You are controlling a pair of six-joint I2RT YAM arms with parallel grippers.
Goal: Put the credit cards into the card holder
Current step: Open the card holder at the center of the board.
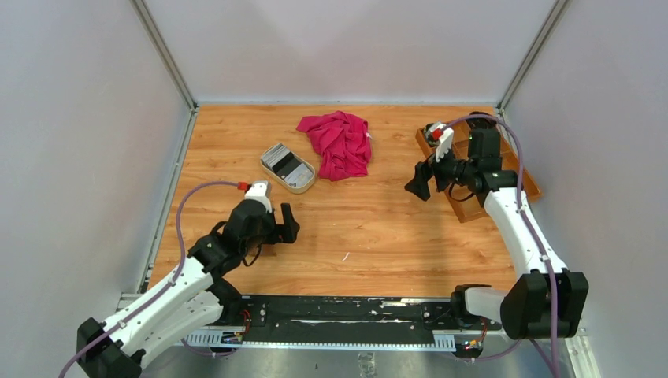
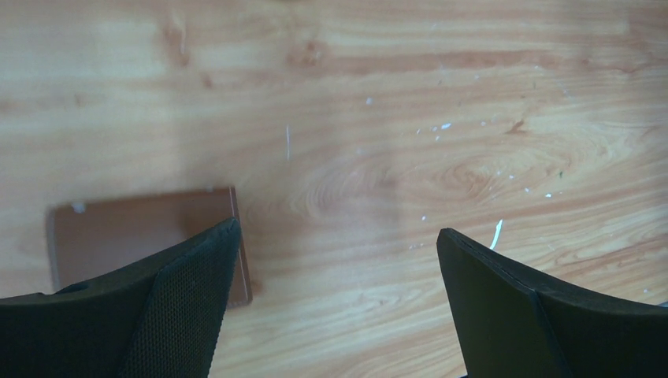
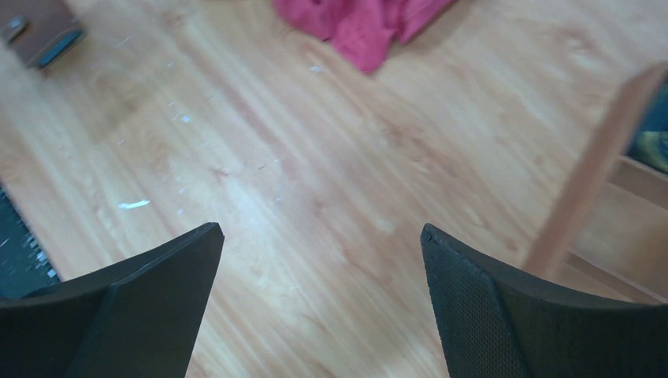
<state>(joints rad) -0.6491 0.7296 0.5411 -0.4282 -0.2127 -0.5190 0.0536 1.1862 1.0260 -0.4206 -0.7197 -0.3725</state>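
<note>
Left pincer (image 2: 339, 232) hangs wide open and empty over the tabletop (image 2: 394, 118), the holder (image 2: 142, 236) lying flat just beside one finger (partly hidden). Right pincer (image 3: 321, 228), equally wide and empty, hangs near the tray (image 3: 587, 181). Cards (image 1: 283, 163) sit in the dish (image 1: 304, 188).

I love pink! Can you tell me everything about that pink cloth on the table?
The pink cloth is soft-looking magenta fabric, crumpled into a wrinkly heap, not folded. It lies on the wooden table near the back wall, just right of the beige oval dish; whether they touch is unclear. Nothing rests on it.
</note>
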